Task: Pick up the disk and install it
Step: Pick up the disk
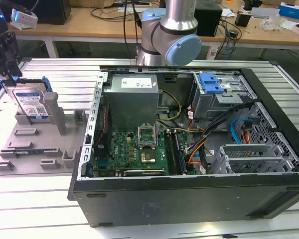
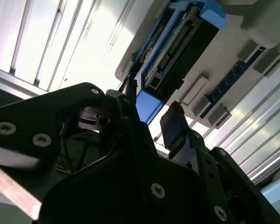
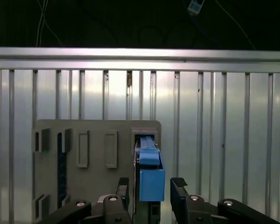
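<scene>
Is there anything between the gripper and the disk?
Nothing. In the first wrist view the gripper straddles the disk, with a bare gap beside each of its fingers.

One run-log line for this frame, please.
stage: pre-grasp | disk: upright in gray holder, not lifted | gripper: open, straddling the disk | computer case: open, disk not installed

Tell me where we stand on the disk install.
Nothing is finished yet. The disk stands upright in the grey fixture, outside the open computer case. In hand: the gripper straddles the disk's blue end, fingers open with gaps on either side. Left: the grasp, the lift and seating it in the case.
</scene>
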Motion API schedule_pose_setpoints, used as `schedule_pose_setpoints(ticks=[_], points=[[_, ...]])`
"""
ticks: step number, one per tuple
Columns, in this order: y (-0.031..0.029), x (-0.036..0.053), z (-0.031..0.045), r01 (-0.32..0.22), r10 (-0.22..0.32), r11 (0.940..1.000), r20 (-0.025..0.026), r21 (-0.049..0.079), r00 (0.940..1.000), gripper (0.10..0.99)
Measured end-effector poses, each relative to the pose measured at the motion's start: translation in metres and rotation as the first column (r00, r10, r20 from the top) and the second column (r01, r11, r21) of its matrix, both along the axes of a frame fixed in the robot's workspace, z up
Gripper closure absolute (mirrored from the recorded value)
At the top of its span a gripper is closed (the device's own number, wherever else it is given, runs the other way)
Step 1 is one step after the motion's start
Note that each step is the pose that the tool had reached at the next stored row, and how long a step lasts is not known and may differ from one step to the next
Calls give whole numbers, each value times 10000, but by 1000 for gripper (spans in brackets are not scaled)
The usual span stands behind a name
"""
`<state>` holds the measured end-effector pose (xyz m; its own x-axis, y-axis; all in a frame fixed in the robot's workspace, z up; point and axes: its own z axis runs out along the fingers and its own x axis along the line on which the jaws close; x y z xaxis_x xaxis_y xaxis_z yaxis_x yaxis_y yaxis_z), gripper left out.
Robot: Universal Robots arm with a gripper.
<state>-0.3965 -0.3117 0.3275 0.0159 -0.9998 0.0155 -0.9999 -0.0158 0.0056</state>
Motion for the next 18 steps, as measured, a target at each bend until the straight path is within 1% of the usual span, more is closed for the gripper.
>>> schedule_pose_setpoints(ticks=[13, 18], points=[[0, -12, -88, 0, 0, 10000, 1, 0, 10000, 604], [0, -13, -137, 0, 0, 10000, 0, 0, 10000, 604]])
